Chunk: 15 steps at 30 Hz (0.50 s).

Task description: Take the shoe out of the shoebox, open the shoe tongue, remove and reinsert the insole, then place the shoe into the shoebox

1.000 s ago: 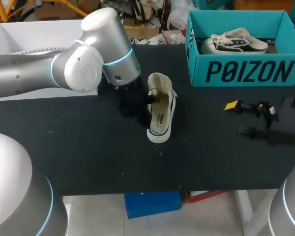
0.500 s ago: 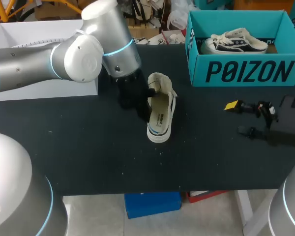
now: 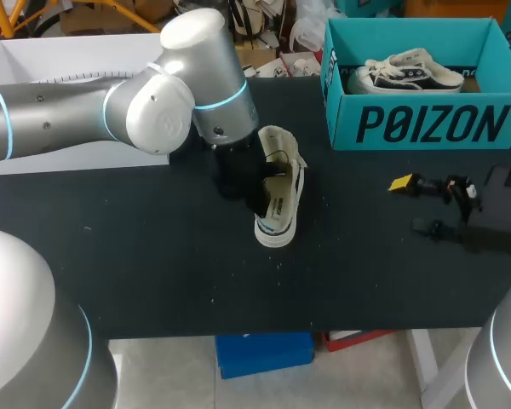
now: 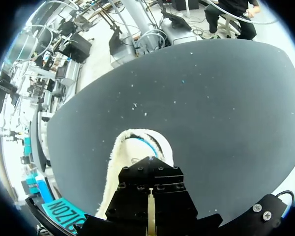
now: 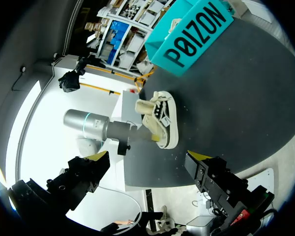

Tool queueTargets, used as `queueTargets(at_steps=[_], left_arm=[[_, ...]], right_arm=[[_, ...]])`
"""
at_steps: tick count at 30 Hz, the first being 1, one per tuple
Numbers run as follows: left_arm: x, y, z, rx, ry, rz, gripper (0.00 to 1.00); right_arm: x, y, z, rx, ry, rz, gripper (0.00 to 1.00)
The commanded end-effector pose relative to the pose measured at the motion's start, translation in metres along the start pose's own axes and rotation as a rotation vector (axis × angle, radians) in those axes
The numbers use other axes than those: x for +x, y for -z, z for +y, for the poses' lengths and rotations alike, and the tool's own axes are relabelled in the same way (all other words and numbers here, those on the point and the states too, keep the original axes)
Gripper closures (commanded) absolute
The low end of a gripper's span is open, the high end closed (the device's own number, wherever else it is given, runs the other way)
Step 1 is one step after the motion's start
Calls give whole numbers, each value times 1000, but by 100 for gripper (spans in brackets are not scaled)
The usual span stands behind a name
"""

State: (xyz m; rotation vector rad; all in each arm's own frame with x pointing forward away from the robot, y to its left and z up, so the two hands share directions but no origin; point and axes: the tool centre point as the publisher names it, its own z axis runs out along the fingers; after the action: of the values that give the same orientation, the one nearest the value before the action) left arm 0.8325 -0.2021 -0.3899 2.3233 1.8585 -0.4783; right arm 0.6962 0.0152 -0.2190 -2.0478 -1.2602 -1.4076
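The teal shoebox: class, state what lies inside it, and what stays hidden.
Inside the teal shoebox lies a cream and black shoe. The box's front wall hides the floor and the shoe's underside.

A dark, matte desk (image 3: 153,256) fills most of the head view. At its far left corner stands a white box (image 3: 60,60), open at the top, with its long front wall turned toward the desk's near edge. Small pale specks (image 3: 279,262) lie scattered on the desk's surface near the middle. The left wrist view shows the same dark top dotted with such specks (image 4: 134,104), well apart from one another.
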Motion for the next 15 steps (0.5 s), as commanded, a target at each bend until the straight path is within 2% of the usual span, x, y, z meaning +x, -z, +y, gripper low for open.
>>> queueTargets(at_steps=[1,15], left_arm=[[-3,-6,1,0,-1,14,100],[-8,-25,8,14,-22,80,100]], right_arm=[[1,-1,1,1,-1,-2,0],[1,-1,1,1,-1,-2,0]])
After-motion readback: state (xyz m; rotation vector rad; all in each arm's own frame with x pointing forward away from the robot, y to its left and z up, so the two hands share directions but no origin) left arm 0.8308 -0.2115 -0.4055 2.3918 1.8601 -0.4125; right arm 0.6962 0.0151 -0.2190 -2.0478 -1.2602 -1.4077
